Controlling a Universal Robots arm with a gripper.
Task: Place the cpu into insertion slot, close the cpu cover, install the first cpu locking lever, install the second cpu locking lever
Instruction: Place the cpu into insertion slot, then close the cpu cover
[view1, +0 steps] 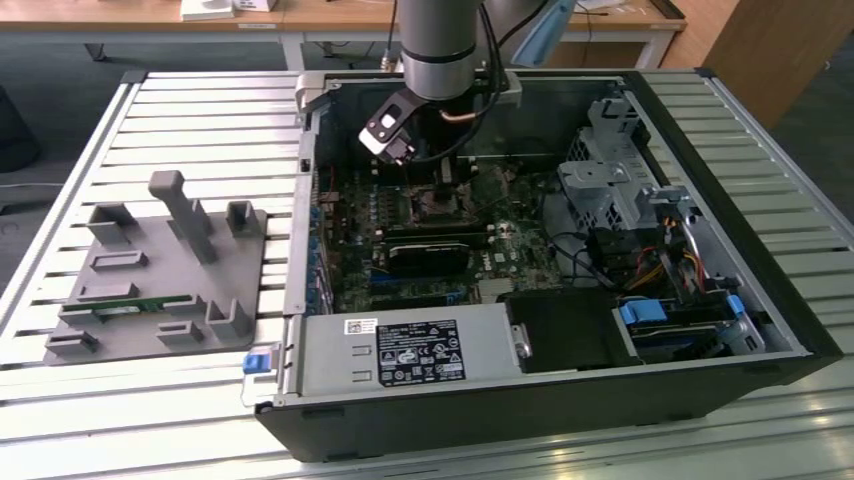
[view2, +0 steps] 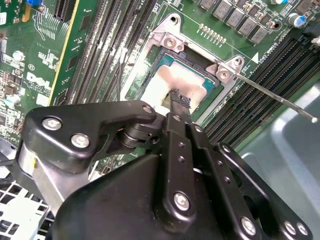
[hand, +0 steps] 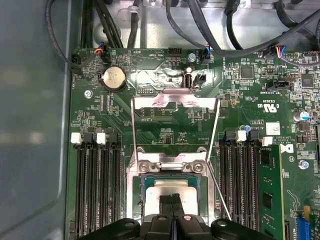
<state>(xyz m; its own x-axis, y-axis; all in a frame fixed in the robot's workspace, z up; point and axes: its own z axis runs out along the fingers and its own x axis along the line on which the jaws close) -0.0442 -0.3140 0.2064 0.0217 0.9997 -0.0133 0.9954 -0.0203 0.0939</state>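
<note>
Claw (hand: 172, 199) closed together over the cpu (hand: 164, 186), inside a case (view1: 694, 405) on a slatted table (view1: 200, 100)

cpu (hand: 172, 187) in insertion slot (hand: 145, 197); cpu cover (hand: 175, 99) tilted clear; gripper (hand: 172, 200) directly above cpu

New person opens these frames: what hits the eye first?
The shut black gripper has its tip right at the silver-topped cpu, which is seated mid-motherboard in both wrist views. Hinged at the chip's edge, the cpu cover stands flipped open, with board visible through its window. In the exterior view the arm reaches into the open computer case, with a grey fixture tray on the exterior view's left.
</note>
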